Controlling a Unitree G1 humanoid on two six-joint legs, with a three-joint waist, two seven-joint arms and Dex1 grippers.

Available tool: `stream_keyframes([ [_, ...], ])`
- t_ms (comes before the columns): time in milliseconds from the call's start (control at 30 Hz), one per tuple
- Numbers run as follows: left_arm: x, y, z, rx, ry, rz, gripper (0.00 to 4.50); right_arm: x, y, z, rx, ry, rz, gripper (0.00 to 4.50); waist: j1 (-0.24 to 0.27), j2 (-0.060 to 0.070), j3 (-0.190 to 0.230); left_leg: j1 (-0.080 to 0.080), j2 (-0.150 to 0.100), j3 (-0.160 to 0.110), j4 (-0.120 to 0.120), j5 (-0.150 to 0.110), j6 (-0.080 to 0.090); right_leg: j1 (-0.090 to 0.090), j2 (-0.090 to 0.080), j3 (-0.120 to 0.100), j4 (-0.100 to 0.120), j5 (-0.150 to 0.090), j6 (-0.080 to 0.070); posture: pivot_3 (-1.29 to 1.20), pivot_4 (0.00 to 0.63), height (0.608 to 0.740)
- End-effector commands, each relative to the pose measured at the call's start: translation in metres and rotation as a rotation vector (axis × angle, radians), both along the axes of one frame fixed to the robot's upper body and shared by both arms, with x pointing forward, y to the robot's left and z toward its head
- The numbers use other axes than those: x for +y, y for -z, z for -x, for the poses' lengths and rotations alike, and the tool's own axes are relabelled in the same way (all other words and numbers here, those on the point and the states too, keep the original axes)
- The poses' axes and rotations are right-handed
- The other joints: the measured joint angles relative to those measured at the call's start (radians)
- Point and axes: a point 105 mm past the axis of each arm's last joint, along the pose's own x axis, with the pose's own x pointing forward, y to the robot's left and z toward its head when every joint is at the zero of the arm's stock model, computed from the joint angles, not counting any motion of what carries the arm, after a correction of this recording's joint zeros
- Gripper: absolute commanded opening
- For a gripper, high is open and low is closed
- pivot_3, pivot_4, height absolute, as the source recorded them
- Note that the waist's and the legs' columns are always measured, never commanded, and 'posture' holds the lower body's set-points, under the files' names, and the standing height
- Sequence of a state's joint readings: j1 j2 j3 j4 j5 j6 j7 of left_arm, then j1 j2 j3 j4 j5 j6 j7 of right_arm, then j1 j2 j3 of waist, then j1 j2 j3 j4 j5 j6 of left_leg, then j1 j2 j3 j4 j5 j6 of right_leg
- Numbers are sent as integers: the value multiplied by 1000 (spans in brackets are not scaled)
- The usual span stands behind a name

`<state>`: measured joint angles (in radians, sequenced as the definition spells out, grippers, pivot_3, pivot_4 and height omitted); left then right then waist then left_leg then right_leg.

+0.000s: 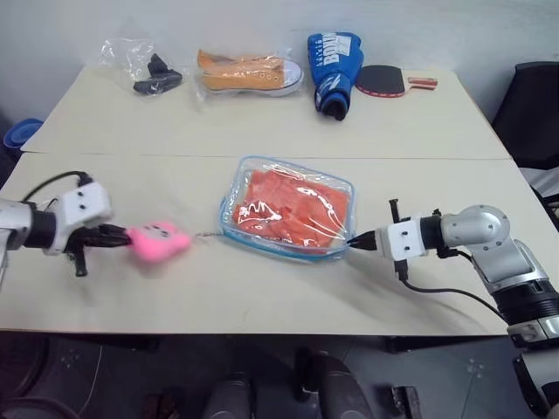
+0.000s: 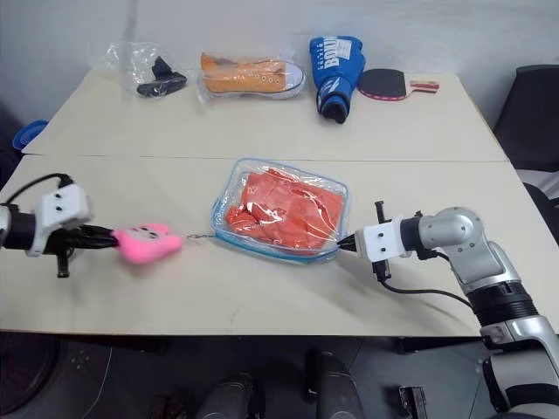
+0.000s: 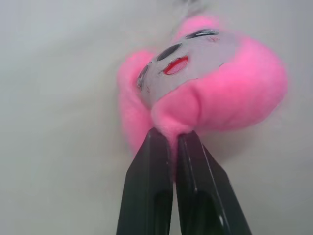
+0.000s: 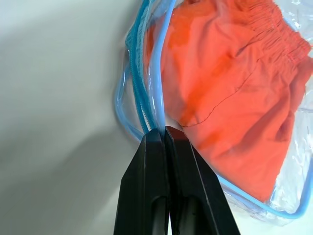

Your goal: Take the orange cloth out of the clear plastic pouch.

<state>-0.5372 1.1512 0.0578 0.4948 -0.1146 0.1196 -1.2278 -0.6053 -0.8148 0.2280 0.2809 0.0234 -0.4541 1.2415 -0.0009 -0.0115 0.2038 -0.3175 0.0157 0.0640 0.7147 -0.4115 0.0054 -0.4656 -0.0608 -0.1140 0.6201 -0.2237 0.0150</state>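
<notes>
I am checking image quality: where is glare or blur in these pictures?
Left eye view: white glare streaks on the pouch film over the cloth. Left wrist view: the pink plush is soft and out of focus. Right wrist view: the pouch rim is fairly sharp, with the pincer's shadow on the table.

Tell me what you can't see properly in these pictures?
- Zipper open or shut: unclear; the clear plastic pouch glares in the head views.
- Black item in the thin bag: too small to identify.
- Pink plush charm: its gripped part is covered by the left gripper fingers.
- Orange cloth: cut off by the right wrist view's edge.
</notes>
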Motion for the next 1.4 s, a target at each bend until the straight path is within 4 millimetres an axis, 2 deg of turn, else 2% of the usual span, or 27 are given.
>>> stream_keyframes([
  [33,-3,1,-2,-11,17,10,0,-4,-15,1,6,16,-51,26,1,0,0,0,0,0,0,0,0,0,0,0,0,0,0,0,150,740],
  [167,-36,13,4,34,126,68,0,1,-17,6,47,10,-82,26,1,0,0,-1,0,0,0,-1,1,0,-1,0,-1,0,0,0,150,740],
  [200,-41,15,5,45,130,95,273,1,-17,7,58,9,-82,8,2,0,0,-1,0,0,0,-1,1,0,-1,0,-1,0,0,0,150,740],
  [300,-46,20,13,88,136,126,1069,-1,-17,10,92,28,-94,606,3,0,0,0,0,0,1,-1,1,0,-1,0,0,0,0,0,150,740],
  [500,-28,21,15,85,60,120,2940,-4,-22,15,114,68,-134,2697,1,0,0,0,0,0,1,-1,1,0,-1,0,0,0,0,0,150,740],
  [633,-12,17,26,99,45,106,4143,-4,-28,20,123,116,-205,4045,-1,0,0,0,1,0,0,-1,0,0,-1,0,0,0,0,0,150,740],
  [667,-11,14,28,99,51,111,4153,-4,-30,21,125,125,-218,4368,-1,0,0,0,1,0,0,-2,0,0,0,0,0,0,0,0,150,740],
  [800,-12,-16,36,122,10,306,4153,4,-42,33,185,160,-347,4438,1,0,0,0,1,0,0,-2,0,-1,-1,0,0,0,0,0,150,740],
  [900,-13,-23,44,127,45,267,4153,13,-50,42,239,178,-444,4438,1,0,0,-1,1,0,0,-2,0,-1,-1,0,0,0,0,0,150,740],
  [967,-16,-30,39,88,41,256,4153,17,-53,47,264,188,-485,4438,2,0,0,-1,1,0,0,-2,0,-1,-1,0,-1,0,0,0,150,740],
  [1033,-38,-47,33,41,108,304,4153,22,-57,52,304,196,-533,4438,4,0,0,0,1,0,0,-2,0,-1,-1,0,0,0,0,0,150,740],
  [1100,-79,-58,27,-1,265,265,4153,29,-57,59,353,188,-556,4438,19,0,0,-1,0,-1,1,-2,0,-1,-1,0,0,0,0,0,150,740],
  [1133,-98,-56,25,-7,336,213,4153,32,-56,62,367,182,-558,4438,23,0,0,-1,0,-1,1,-2,0,-1,-1,0,0,0,1,0,150,740],
  [1200,-125,-40,21,-11,452,76,4153,40,-53,65,379,179,-561,4438,28,0,0,-1,-1,-1,1,-2,0,0,-1,1,-1,1,1,0,150,740],
  [1300,-159,-22,5,-74,532,6,4153,47,-45,67,384,181,-553,4438,27,1,0,-1,-2,2,0,-2,0,1,-1,3,-1,1,2,0,150,740],
  [1400,-169,0,-1,-117,611,-107,4153,50,-43,66,378,192,-561,4438,15,1,0,-1,-1,4,0,-2,0,1,1,4,0,1,2,0,150,740],
])
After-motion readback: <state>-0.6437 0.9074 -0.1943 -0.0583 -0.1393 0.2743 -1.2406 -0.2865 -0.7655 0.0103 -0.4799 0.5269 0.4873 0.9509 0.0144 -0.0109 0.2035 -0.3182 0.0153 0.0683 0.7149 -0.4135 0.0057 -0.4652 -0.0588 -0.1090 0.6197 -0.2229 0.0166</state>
